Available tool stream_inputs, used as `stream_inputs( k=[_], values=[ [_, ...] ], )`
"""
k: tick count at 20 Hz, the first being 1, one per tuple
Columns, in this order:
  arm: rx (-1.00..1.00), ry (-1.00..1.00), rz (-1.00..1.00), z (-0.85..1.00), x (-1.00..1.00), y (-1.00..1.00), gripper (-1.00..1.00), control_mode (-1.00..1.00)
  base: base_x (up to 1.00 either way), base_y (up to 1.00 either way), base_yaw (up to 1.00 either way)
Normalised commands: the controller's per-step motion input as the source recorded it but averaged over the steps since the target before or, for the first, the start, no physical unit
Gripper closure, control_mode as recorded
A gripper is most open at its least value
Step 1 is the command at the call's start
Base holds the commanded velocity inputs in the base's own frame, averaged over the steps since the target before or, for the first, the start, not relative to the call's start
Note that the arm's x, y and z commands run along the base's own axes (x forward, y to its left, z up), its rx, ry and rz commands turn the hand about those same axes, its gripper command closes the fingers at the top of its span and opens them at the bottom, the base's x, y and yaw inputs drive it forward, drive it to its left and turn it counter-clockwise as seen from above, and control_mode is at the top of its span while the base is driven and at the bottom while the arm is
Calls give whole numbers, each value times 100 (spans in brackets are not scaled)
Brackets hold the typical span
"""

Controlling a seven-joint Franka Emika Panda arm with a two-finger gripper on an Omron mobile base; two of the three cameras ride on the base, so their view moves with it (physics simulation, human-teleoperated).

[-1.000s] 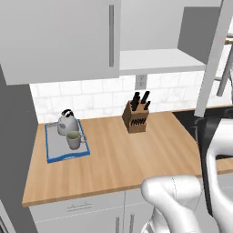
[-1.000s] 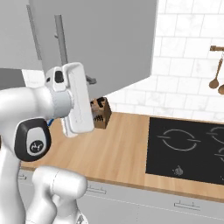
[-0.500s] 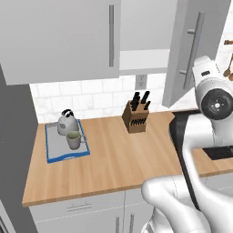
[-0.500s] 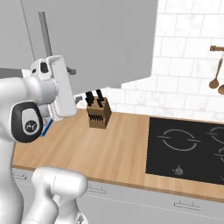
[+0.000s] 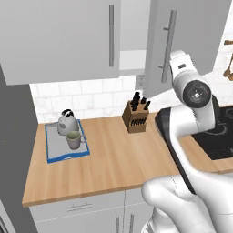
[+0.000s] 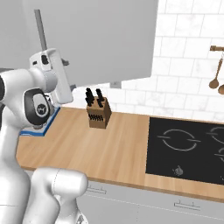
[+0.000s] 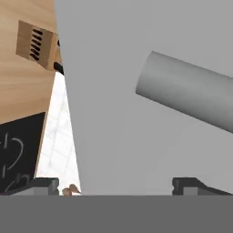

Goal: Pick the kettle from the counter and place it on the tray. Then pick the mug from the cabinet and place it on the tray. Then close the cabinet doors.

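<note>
The silver-grey kettle [image 5: 67, 122] and grey-beige mug [image 5: 73, 139] sit on the blue-rimmed tray [image 5: 51, 150]. My gripper [image 7: 116, 184] has its jaws spread wide. I should push the light-grey right door [image 5: 183, 41] flat and slow beside its silver bar handle [image 7: 189, 91].

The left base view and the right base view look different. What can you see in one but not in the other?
The left base view alone has the kettle and the mug, both sitting on the tray, plus the closed left cabinet door.

The right base view shows more of the black stovetop with its ring marks.

Both have the wooden counter, the knife block, the hanging spoons, the white arm and the half-open right cabinet door.
</note>
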Motion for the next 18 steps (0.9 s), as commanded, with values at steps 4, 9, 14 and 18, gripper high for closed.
stream_inputs(
  k=[4, 9, 14, 18],
  values=[
    [2, -1, 2, 0, 84, 42, -100, -100, 0, 0, 0],
    [0, 0, 0, 0, 92, 22, -100, -100, 0, 0, 0],
    [4, 0, 0, 0, 86, 22, -100, -100, 0, 0, 0],
    [3, 1, 0, -7, 72, 11, -100, -100, 0, 0, 0]
  ],
)
